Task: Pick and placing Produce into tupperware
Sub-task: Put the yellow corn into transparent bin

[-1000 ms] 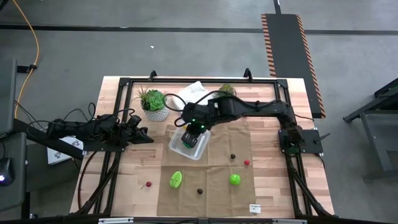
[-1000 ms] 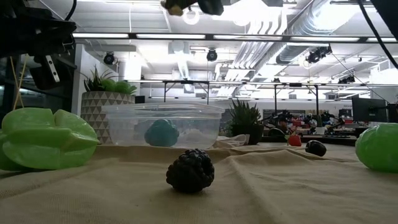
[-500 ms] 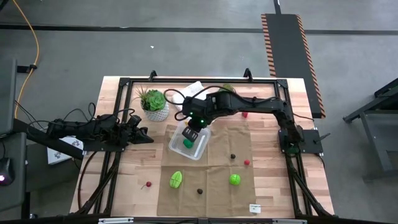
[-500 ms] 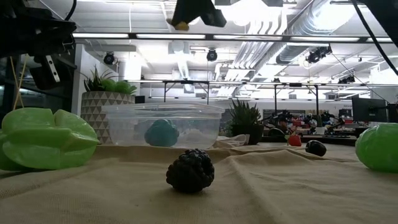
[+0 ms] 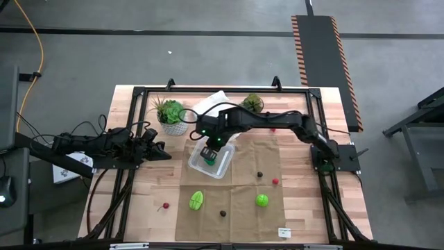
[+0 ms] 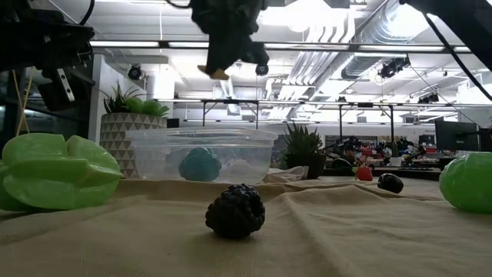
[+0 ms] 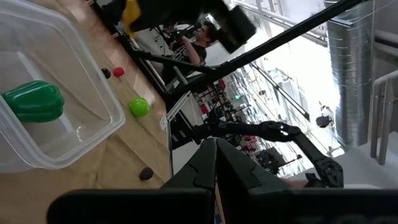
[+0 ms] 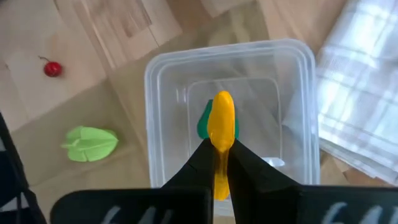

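Note:
The clear square tupperware [image 5: 223,167] stands on the tan cloth with a green piece [image 8: 202,126] of produce lying on its floor. My right gripper [image 8: 219,154] hangs above it, shut on a long yellow-orange piece [image 8: 222,118]; the low view shows that piece [image 6: 214,73] well above the tupperware's rim [image 6: 201,132]. My left gripper [image 7: 216,163] waits shut at the table's left side [image 5: 165,150], holding nothing. More produce lies on the cloth: a green star-shaped piece [image 5: 197,201], a dark berry [image 5: 223,213] and a green round piece [image 5: 262,200]. My right gripper pinches the yellow-orange piece between its two fingers by one end [image 8: 220,149]. The fingers slant down from above and lie along the piece, whose free end [image 8: 223,99] sticks out past the fingertips. It is lifted clear, over the open tupperware.
Two potted plants [image 5: 171,114] [image 5: 253,103] and a white checked cloth [image 5: 211,103] stand just behind the tupperware. A red cherry [image 5: 166,206] lies on bare wood at the near left. A small dark piece [image 5: 259,175] and a red one [image 5: 275,181] lie right of the tupperware.
My right gripper has come down toward the tupperware with the yellow-orange piece and shifted a little toward the table's left edge. The tupperware and the green piece in it have stayed where they were.

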